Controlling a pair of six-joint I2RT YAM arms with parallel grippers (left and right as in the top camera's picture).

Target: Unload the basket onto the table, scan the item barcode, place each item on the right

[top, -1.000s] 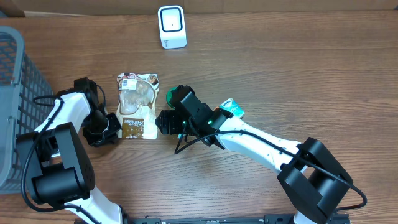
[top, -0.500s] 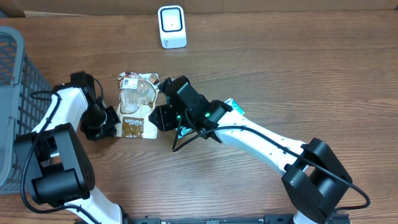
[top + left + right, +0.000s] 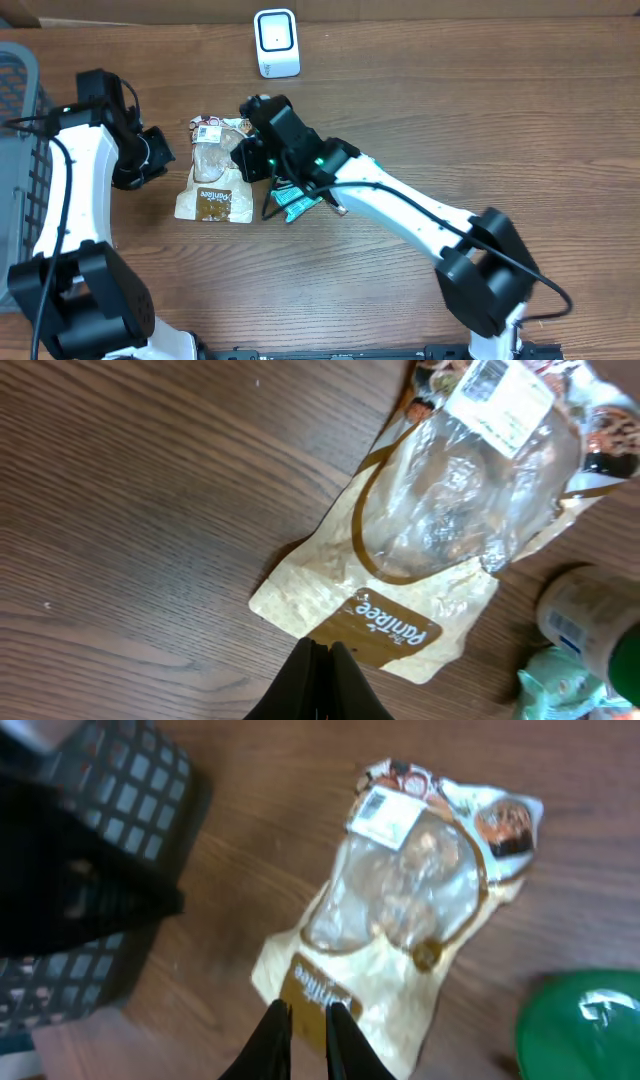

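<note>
a clear-windowed snack bag (image 3: 400, 910) lies slanted on the wooden counter (image 3: 270, 830), its white label (image 3: 385, 812) at the far end and its brown band nearest. the right claw (image 3: 305, 1030) sits at that brown edge, fingers close with a thin gap; a pinch cannot be told. a green lid (image 3: 585, 1025) shows lower right, a grey mesh basket (image 3: 120, 780) upper left.

Tan-and-brown pouch (image 3: 212, 195), white scanner (image 3: 276, 42)

Legible only on the pouch's (image 3: 450, 530) brown band (image 3: 385, 628), in cursive, roughly "Panibee"; sticker (image 3: 497, 395) print too small to read.
</note>
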